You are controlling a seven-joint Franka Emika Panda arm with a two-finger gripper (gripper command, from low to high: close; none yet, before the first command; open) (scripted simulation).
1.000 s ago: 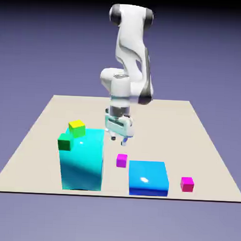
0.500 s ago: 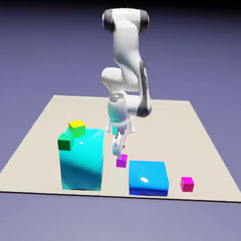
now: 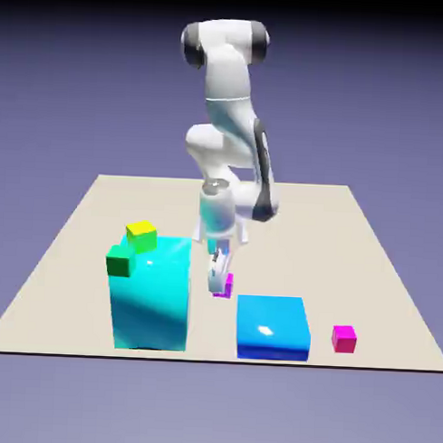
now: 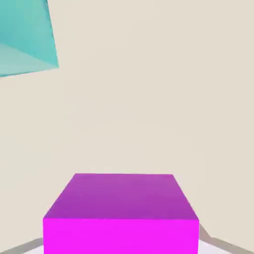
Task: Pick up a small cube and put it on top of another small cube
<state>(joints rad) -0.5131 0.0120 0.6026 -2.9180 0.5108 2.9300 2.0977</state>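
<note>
The small cube (image 3: pixel 227 290), tiny and purplish-magenta, is held just above the table between the tall cyan block and the flat blue block. My gripper (image 3: pixel 220 279) points straight down and is shut on it, so the fingers hide most of it in the exterior view. In the hand view the small cube (image 4: pixel 121 211) fills the bottom middle, with a grey fingertip (image 4: pixel 221 246) just showing at its side. A pinker magenta cube (image 3: pixel 344 337) of the same size sits alone toward the exterior view's right, near the table's front edge.
The tall cyan block (image 3: pixel 150 290) stands close on the exterior view's left of the gripper, and its corner (image 4: pixel 25 37) shows in the hand view. A yellow cube (image 3: pixel 141 232) and a green cube (image 3: pixel 120 261) sit on top of it. The flat blue block (image 3: pixel 273 325) lies just right.
The arm has come down from above the table onto the small cube, and the gripper has gone from open to shut around it.
</note>
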